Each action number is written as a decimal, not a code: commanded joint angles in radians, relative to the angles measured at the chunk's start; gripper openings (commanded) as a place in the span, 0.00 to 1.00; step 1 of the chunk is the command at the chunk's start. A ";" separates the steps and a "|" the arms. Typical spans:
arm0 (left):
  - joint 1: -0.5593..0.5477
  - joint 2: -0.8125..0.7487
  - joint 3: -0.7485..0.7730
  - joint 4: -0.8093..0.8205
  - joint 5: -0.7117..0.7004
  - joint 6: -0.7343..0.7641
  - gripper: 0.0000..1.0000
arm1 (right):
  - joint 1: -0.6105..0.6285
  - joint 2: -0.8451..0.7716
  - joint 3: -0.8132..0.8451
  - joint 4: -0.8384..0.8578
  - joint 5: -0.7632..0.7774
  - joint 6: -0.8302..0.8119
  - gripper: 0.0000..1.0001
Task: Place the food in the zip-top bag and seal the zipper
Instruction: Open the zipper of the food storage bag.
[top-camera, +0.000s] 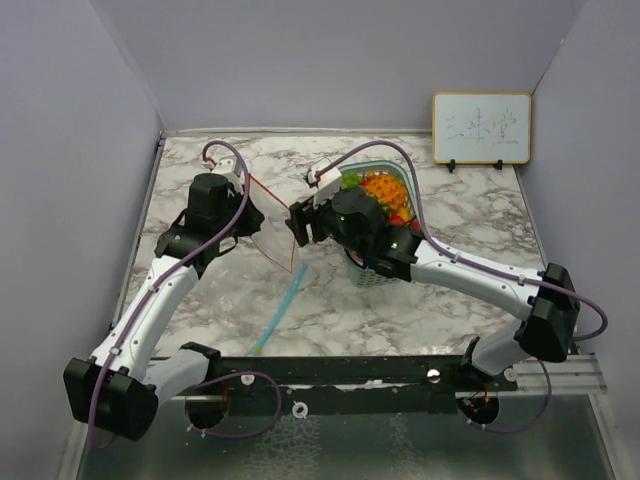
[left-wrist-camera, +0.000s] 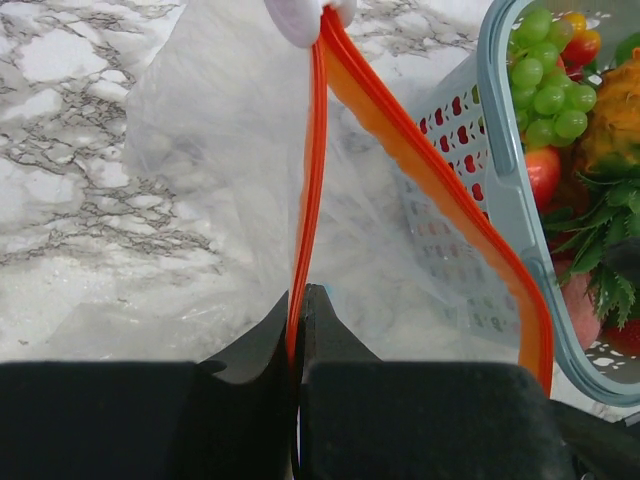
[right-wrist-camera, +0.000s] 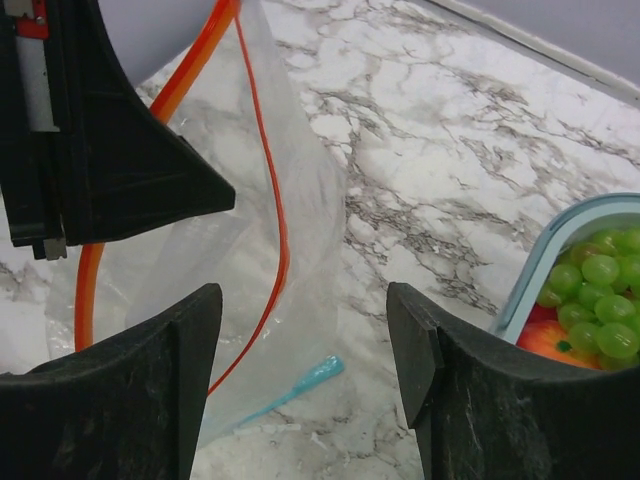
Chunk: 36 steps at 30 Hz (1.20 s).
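Observation:
The clear zip-top bag (top-camera: 275, 240) with an orange zipper (left-wrist-camera: 318, 150) is held up between the arms, its mouth partly open. My left gripper (left-wrist-camera: 297, 300) is shut on the zipper edge; in the top view it (top-camera: 258, 218) is left of the bag. My right gripper (right-wrist-camera: 305, 340) is open and empty, just beside the bag (right-wrist-camera: 250, 230), and shows in the top view (top-camera: 298, 222). The food (top-camera: 380, 192) lies in the teal basket (top-camera: 370, 275): green grapes (left-wrist-camera: 548, 85), a red piece (left-wrist-camera: 542, 172), leafy greens (left-wrist-camera: 600, 250), an orange piece (left-wrist-camera: 615, 110).
A teal strip (top-camera: 280, 312) at the bag's bottom trails toward the near edge. A small whiteboard (top-camera: 481, 127) stands at the back right. Grey walls enclose the marble table (top-camera: 460, 210). The black rail (top-camera: 350, 370) runs along the front.

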 joint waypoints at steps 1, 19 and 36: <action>0.005 0.017 0.037 0.051 0.039 -0.006 0.00 | -0.003 0.054 0.046 -0.009 -0.078 -0.002 0.68; 0.004 -0.033 0.216 -0.277 0.040 0.165 0.00 | -0.119 0.236 0.125 -0.078 0.414 0.135 0.58; 0.003 0.001 0.136 -0.170 -0.176 0.173 0.00 | -0.178 0.109 -0.009 0.004 -0.222 0.053 0.68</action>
